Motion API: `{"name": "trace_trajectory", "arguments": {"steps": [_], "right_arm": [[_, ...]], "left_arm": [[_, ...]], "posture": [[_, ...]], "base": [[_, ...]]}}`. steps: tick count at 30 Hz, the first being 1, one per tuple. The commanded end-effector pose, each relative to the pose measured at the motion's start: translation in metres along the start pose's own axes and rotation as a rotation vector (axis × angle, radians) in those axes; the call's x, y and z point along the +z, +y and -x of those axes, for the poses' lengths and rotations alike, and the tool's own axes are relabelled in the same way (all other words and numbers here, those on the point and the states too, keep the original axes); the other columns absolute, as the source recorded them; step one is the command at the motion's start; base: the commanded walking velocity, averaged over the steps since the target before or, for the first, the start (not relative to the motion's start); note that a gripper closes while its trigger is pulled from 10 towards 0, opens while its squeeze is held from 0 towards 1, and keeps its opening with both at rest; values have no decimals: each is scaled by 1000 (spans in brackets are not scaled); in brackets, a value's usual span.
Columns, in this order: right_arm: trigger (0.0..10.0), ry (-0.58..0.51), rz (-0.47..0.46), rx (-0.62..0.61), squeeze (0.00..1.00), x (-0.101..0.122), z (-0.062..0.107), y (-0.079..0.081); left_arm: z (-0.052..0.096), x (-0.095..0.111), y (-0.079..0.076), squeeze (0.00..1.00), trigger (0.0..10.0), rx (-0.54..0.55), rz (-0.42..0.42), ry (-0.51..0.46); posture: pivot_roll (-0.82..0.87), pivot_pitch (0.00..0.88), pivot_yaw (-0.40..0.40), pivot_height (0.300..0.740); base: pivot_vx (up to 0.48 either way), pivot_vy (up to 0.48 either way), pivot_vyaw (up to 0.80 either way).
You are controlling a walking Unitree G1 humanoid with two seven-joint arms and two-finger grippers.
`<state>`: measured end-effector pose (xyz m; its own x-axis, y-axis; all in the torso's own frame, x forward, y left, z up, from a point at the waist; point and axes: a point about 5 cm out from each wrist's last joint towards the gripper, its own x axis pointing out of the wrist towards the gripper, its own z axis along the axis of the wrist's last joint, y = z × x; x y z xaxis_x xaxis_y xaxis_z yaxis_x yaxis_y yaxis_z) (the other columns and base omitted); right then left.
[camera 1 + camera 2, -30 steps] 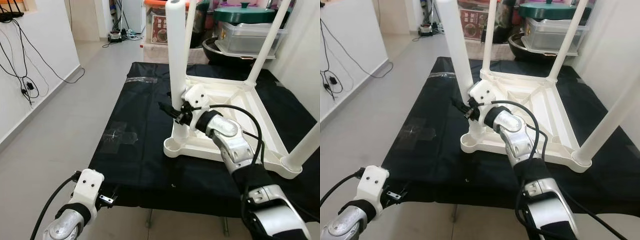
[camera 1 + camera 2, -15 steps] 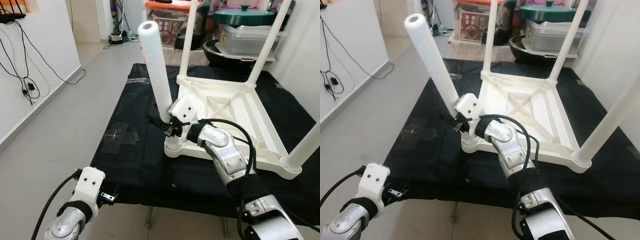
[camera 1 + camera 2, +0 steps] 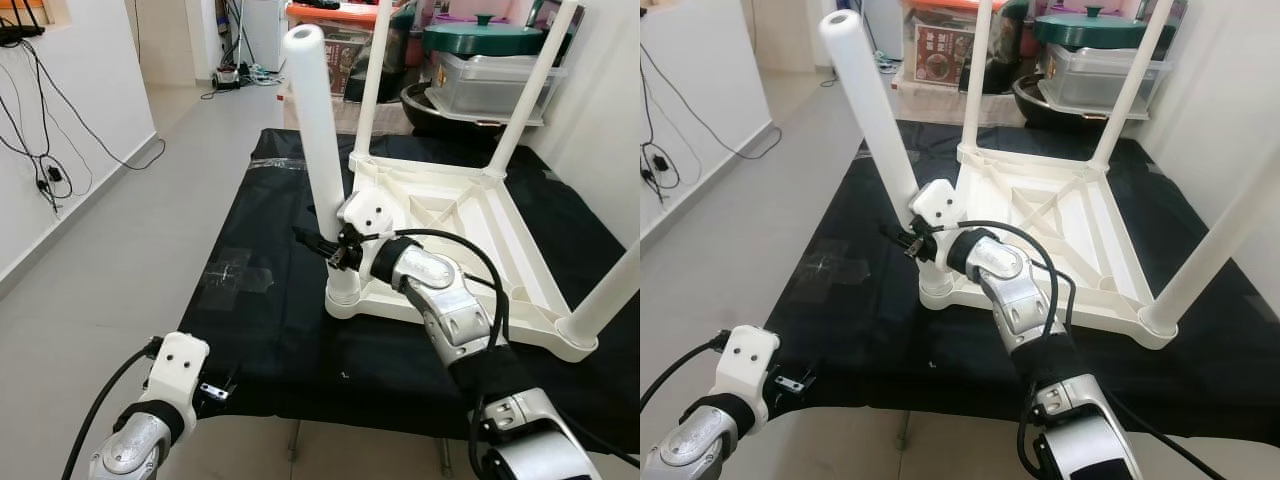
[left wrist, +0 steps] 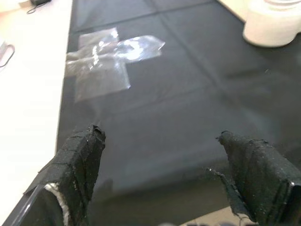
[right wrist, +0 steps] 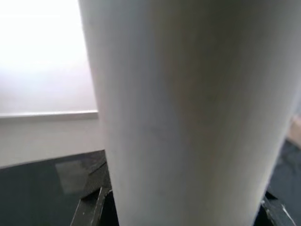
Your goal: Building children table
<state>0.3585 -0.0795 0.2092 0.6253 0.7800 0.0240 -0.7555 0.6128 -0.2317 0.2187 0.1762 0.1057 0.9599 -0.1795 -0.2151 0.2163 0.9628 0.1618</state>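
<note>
A white plastic children's table point(image 3: 470, 215) lies upside down on a black mat point(image 3: 260, 330). Three white legs stand in its corners: two at the back point(image 3: 370, 70) point(image 3: 528, 95) and one at the near right point(image 3: 610, 290). The fourth leg point(image 3: 318, 130) leans left, its foot at the near-left corner socket point(image 3: 343, 292). My right gripper point(image 3: 326, 245) is shut on this leg low down; the right wrist view shows the leg point(image 5: 188, 113) close up. My left gripper point(image 4: 160, 155) hangs open over the mat's near edge, with nothing between its fingers.
Clear tape patches point(image 3: 235, 270) are stuck on the mat's left part. Behind the table stand storage boxes and a green-lidded pot point(image 3: 485, 35). Bare grey floor point(image 3: 110, 250) runs along the left, with cables point(image 3: 45, 170) on the white wall.
A second ago the held leg stood upright at the corner; it then tipped far left and now leans somewhat less. My left arm has stayed put.
</note>
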Motion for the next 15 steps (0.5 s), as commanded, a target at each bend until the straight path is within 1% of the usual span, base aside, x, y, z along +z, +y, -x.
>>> {"name": "trace_trajectory", "arguments": {"steps": [1, 2, 7, 10, 15], "right_arm": [[0, 89, -175, 51, 0, -28, 0, 6], [0, 93, -208, 62, 0, -28, -1, 5], [0, 102, -201, 81, 0, -30, -4, 5], [0, 108, -186, 115, 0, -31, -8, 14], [0, 113, -187, 127, 0, -35, -8, 21]], "left_arm": [[-1, -4, 1, 0, 10000, 11, 23, 23], [-1, -4, 1, 0, 10000, 12, 27, 23], [-1, -5, 2, 0, 10000, 18, 27, 25], [1, -6, 3, 0, 10000, 28, 30, 30], [4, -9, 3, 0, 10000, 34, 32, 40]], "posture": [[68, 0, -97, 740], [68, 0, -97, 740], [76, 0, -106, 740], [83, 0, -109, 740], [87, 0, -109, 740]], "base": [[0, 0, 0], [0, 0, 0], [0, 0, 0], [0, 0, 0], [0, 0, 0]]}}
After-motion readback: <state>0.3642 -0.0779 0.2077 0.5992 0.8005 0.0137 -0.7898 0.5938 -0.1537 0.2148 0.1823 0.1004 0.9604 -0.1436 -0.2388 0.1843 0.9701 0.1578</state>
